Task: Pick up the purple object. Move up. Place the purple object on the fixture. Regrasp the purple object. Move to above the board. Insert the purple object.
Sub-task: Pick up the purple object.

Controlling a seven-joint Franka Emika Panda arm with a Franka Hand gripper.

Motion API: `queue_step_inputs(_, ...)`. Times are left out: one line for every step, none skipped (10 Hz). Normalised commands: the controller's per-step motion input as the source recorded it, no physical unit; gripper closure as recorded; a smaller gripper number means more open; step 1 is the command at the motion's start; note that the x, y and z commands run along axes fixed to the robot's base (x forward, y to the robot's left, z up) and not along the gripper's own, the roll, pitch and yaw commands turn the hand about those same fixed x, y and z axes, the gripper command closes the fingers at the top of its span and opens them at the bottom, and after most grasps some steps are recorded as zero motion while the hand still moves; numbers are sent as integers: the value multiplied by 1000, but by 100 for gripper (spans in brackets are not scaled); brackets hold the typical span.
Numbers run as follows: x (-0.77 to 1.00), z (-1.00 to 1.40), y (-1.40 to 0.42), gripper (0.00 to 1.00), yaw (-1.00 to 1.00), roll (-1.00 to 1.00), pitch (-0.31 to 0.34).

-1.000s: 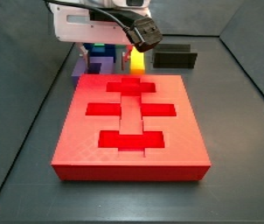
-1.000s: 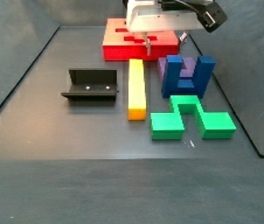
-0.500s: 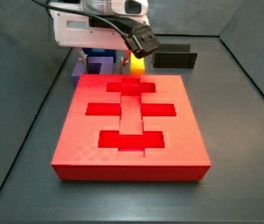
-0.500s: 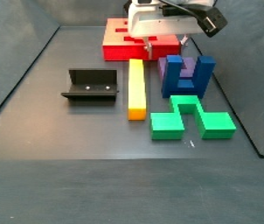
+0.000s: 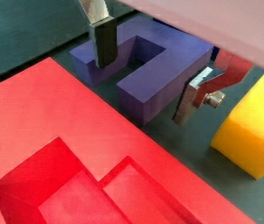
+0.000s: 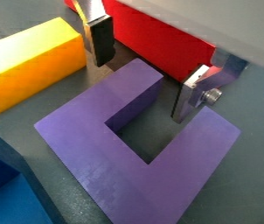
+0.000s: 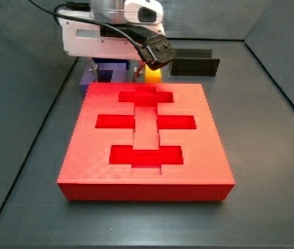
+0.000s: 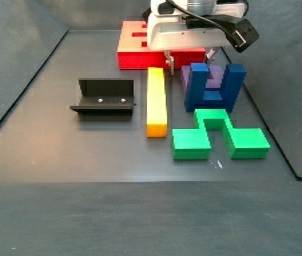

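While the jaws [image 6: 146, 74] hang spread wide over the purple object [image 6: 141, 144], one silver finger [image 6: 97, 37] stands outside one prong and the other finger [image 6: 198, 90] at the notch, so only that prong lies between them; neither pad seems to touch plastic yet, and nothing is held. That straddle looks chosen for the pick-up: closing would pinch one prong, with one finger in the notch and the other outside.

In both wrist views the purple object lies flat on the counter [image 8: 100, 165], its notch open to one side. It sits just beside the end of the board [image 5: 52, 166], with the yellow bar [image 6: 24, 61] close along another side and the blue block [image 8: 214, 85] near it. In a side view, taking the far edge as 12 o'clock, the purple piece is at about 12 o'clock of the board [image 7: 146, 136], mostly in view just below the gripper body.

As for holders, the fixture [image 8: 102, 98] stands at about 9 o'clock of the yellow bar [image 8: 155, 100], well apart from the purple block, and its bracket carries nothing. The board's cross-shaped slots [image 7: 143, 122] are all vacant too. A green piece [image 8: 218, 135] lies at about 6 o'clock of the blue block, outside any holder. By my reading, the first step, the pick-up, is in hand and not yet done.
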Motion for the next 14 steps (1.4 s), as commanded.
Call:
queue_step_inputs(-109,-163,-37,0,-86,44,57)
queue_step_inputs(-97,-191,-20,0,-89,44,63)
queue_step_inputs(-40,-177,0,0,-74,44,66)
queue_step_inputs(-3,-114,0,0,-40,30,51)
queue_step_inputs(-66,-31,-3,0,0,0,0)
queue_step_inputs(0,-69,-9,0,-369,64,37)
queue_step_inputs(0,0,0,0,-231,41,57)
queue_step_inputs(-14,-6,0,0,0,43,0)
queue_step_inputs(0,-31,14,0,0,99,0)
queue_step_inputs(0,0,0,0,0,50,0)
queue_step_inputs(0,0,0,100,0,0,0)
queue_step_inputs(0,0,0,100,0,0,0)
queue_step_inputs(0,0,0,100,0,0,0)
queue_step_inputs(0,0,0,100,0,0,0)
